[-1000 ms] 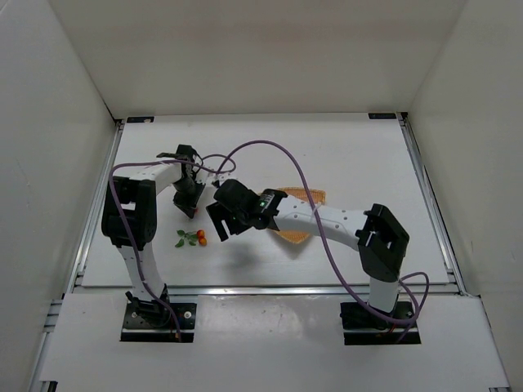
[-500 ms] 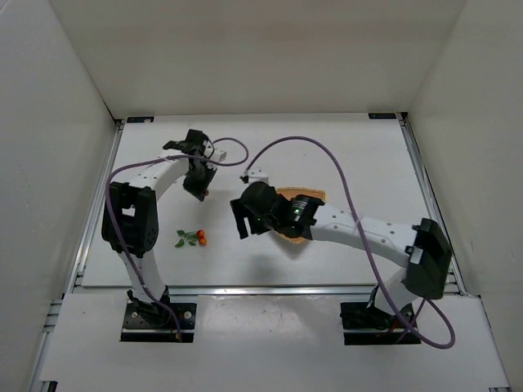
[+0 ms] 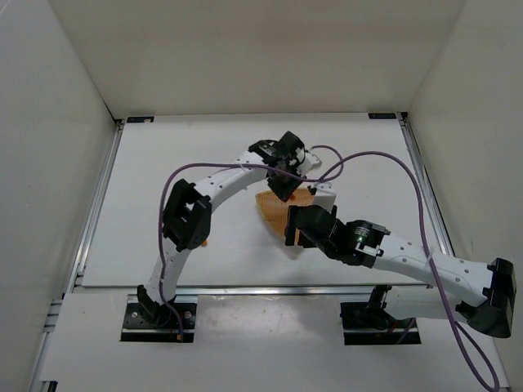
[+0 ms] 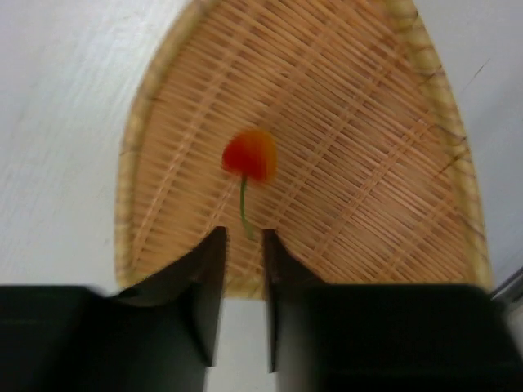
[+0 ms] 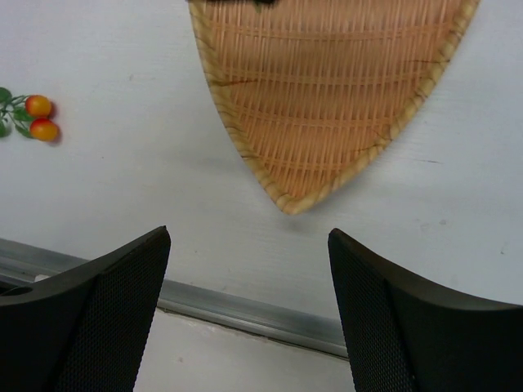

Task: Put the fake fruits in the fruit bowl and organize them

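Hovering over the fruit bowl [image 4: 372, 139], the left gripper [image 4: 243, 234] has its jaws narrowly apart. The single berry [image 4: 249, 155] shows mid-frame against the weave, its stem reaching the gap; whether it is grasped cannot be told. The right gripper [image 5: 248, 237] is spread wide and released, below the bowl's pointed end. The berry sprig [image 5: 37, 118] lies on the table [image 5: 122, 188] at upper left, apart from the bowl.
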`<state>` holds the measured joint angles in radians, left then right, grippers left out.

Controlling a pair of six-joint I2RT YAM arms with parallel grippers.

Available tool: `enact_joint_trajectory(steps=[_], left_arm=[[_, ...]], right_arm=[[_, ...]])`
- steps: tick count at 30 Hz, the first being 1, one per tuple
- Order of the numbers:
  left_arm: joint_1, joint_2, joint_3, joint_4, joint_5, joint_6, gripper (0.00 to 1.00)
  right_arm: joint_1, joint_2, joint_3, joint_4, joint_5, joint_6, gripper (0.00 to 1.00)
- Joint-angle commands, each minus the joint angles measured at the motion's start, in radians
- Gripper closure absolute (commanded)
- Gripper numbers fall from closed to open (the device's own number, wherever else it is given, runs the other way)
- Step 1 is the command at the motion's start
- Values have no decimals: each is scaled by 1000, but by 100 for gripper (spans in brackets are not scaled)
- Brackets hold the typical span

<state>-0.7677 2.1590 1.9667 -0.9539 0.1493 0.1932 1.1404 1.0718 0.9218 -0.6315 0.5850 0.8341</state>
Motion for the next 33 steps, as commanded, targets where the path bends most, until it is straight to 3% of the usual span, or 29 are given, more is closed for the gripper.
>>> enact_joint_trajectory(steps=[1,4,6,10,14,18,23,25,33], left_arm=[[-42,25,78,-59,-5,8,56],[-42,25,78,-59,-16,-6,14],[-42,-1,87,-59,-42,-15,0],[2,-109,25,-49,-186,-57,0],[236,-301,-66,-49,-214,-104,0],[566,-418,-205,-49,-194,-80,0],[809,-519,-388,-16,-119,-69,0],[887,-568,-490,12,-96,-69,0],[1019,-593,-646,44,-16,-69,0]], right_arm=[[12,-21,-1,-33,68,31,18],[24,42,44,-33,68,-54,15],[33,95,87,-33,46,-111,14],[44,294,247,33,-65,-311,14],[44,483,440,105,-244,-469,14],[44,782,702,86,-378,-553,16],[44,1123,1191,-77,-467,-576,19],[44,1249,1290,-157,-467,-563,22],[44,1288,1189,-68,-504,-507,26]])
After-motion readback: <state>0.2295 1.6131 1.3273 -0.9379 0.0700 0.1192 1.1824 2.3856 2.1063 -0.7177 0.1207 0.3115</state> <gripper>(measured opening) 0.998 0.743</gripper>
